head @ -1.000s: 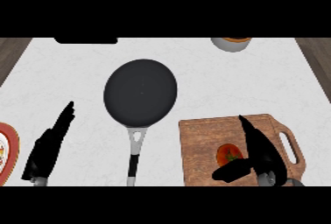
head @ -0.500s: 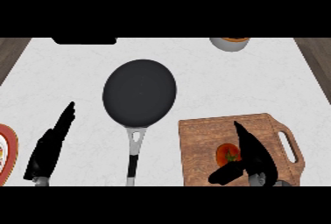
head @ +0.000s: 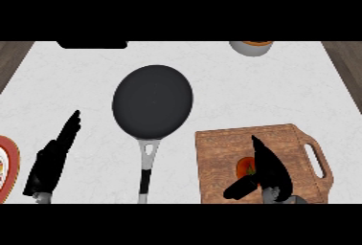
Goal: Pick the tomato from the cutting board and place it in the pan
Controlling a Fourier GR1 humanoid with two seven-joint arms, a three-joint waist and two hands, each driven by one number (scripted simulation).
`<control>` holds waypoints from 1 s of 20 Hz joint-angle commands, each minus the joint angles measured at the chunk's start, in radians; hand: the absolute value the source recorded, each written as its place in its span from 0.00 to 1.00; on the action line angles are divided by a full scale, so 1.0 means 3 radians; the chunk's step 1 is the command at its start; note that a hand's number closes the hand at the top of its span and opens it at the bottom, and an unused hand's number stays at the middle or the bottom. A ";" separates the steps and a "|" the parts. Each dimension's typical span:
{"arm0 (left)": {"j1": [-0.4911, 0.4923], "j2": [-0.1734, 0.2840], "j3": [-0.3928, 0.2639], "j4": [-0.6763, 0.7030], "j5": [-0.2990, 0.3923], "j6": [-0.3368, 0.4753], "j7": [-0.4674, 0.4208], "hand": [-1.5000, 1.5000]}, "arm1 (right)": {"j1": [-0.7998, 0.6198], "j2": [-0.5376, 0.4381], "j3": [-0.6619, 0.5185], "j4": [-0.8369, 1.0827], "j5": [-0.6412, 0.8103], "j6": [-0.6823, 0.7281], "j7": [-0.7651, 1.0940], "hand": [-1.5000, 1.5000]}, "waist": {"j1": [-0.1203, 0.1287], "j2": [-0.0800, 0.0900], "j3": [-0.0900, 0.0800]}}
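Lying on the cutting board (head: 290, 139), the tomato (head: 245, 166) is partly covered by the right hand (head: 267, 168), whose straight fingers and thumb are set on either side of it. Left of the board, the pan (head: 152, 101) is seen, and further left the left hand (head: 51, 160), fingers straight.
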 commanded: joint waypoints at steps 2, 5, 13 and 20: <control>-0.0043 -0.0023 0.0099 0.0035 -0.0053 -0.0027 0.0018 0.50 | -0.0088 0.0192 -0.0131 0.0165 0.0090 0.0036 0.0429 0.00 | -0.0003 0.0002 0.0001; 0.0095 -0.0040 0.0106 -0.0087 -0.0136 -0.0074 0.0007 0.50 | 0.0088 0.0201 -0.0124 0.0163 0.0292 -0.0116 0.0121 1.00 | -0.0002 -0.0001 0.0002; 0.0113 -0.0170 0.0204 -0.0015 -0.0207 -0.0177 -0.0032 0.50 | -0.0005 0.0550 -0.0371 0.0550 0.0267 -0.0359 -0.0320 1.00 | 0.0005 0.0002 0.0002; -0.0005 -0.0262 0.0075 -0.0076 -0.0252 -0.0164 0.0067 0.50 | -0.0817 -0.0467 -0.0300 0.0999 0.0045 0.1089 -0.1276 1.00 | 0.0160 0.0058 0.0004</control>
